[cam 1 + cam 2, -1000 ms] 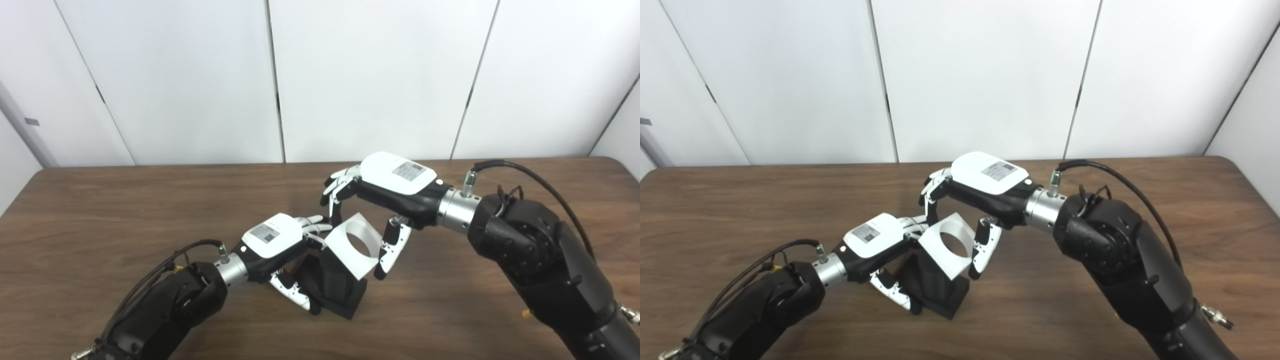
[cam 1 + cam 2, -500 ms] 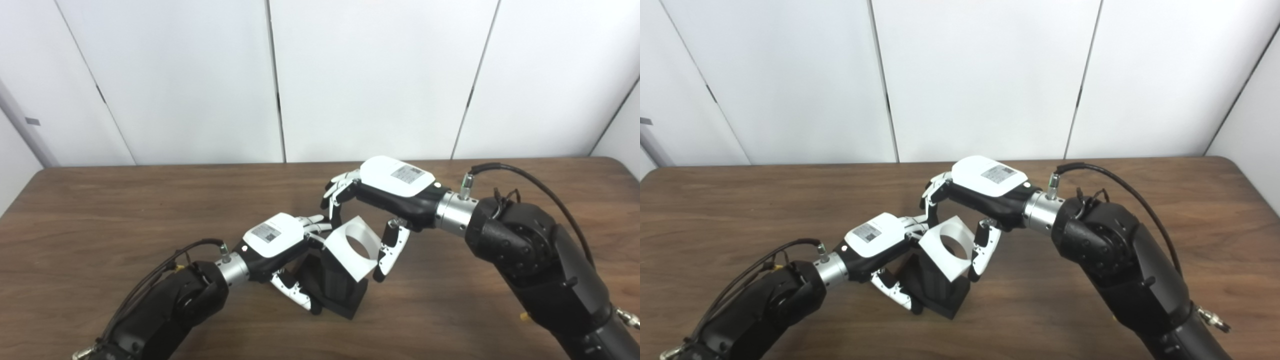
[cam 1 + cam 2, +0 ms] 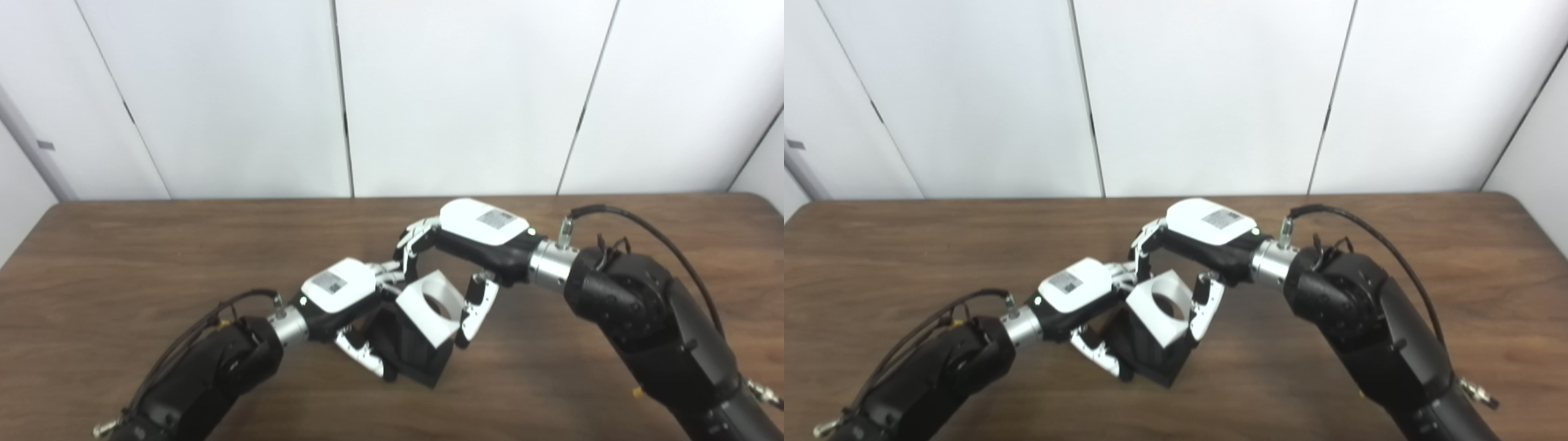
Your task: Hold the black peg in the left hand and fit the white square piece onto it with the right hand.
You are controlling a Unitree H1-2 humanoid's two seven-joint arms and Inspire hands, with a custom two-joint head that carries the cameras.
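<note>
The black peg (image 3: pixel 421 358) is a ribbed black block standing tilted on the table, its base on the wood. My left hand (image 3: pixel 343 294) is shut on it from the left, fingers behind and thumb in front. The white square piece (image 3: pixel 429 306) with a round hole sits on the peg's top end, tilted toward me. My right hand (image 3: pixel 474 236) is shut on the white piece, fingers at its far edge and thumb (image 3: pixel 473 309) on its right edge. Both also show in the right eye view: the peg (image 3: pixel 1151 355) and the white piece (image 3: pixel 1160 306).
The brown wooden table (image 3: pixel 122 257) stretches wide on both sides, with a white panelled wall behind. A black cable loops over my right forearm (image 3: pixel 643 306).
My right hand has come down a little with the white piece, which now sits lower on the peg. The camera has shifted slightly. My left hand keeps its hold.
</note>
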